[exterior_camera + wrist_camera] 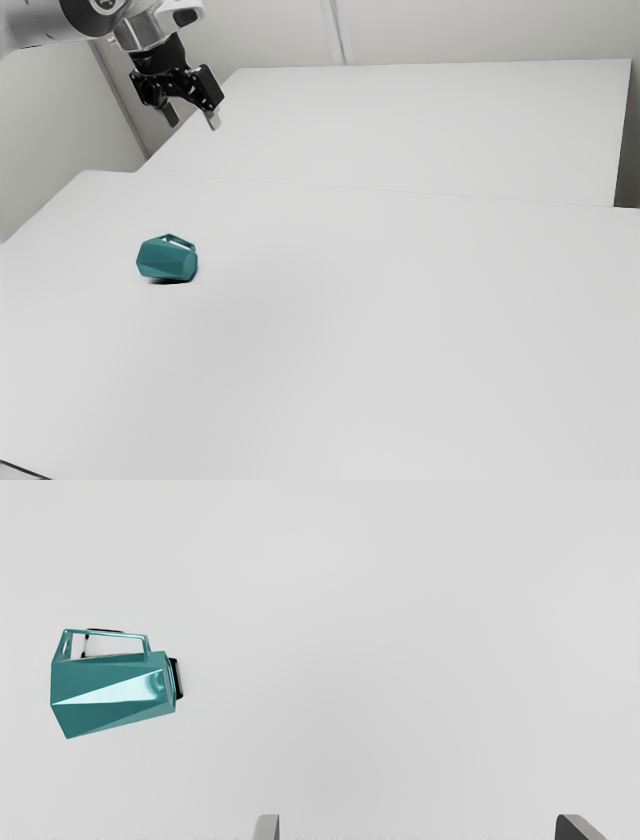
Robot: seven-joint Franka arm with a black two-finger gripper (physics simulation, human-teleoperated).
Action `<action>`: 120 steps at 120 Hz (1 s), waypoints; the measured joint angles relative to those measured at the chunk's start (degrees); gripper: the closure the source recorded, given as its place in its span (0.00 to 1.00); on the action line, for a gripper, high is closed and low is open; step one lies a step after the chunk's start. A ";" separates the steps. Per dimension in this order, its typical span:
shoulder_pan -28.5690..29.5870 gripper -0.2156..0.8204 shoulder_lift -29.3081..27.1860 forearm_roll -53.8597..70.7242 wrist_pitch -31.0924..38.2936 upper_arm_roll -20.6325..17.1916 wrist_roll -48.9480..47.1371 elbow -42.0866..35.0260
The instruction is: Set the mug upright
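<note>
Teal faceted mug (168, 262) lies tipped on its side on the white table (350, 350). In the exterior view, the black gripper (193, 121) hangs well above the mug, under the arm (92, 20). The wrist view adds the mug's angular handle (105, 633) and a black shadow (178, 680) by its narrower end; what the mug holds is hidden. The gripper's jaws stand wide apart, the mug outside their gap.

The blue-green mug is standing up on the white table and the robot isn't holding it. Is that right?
Not quite. The mug is lying on its side, not standing up; the exterior view shows it. It is blue-green, on the white table, and the end effector isn't holding it.
</note>
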 joint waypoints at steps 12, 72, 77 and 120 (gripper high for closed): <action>0.00 0.21 0.06 0.03 -0.16 0.00 -0.04 0.00; 0.54 0.21 2.87 -6.46 -0.62 9.38 1.82 0.23; 1.47 0.21 3.45 -8.76 -0.66 11.26 2.89 0.30; 19.78 0.21 15.55 -29.24 -1.85 12.95 15.43 3.48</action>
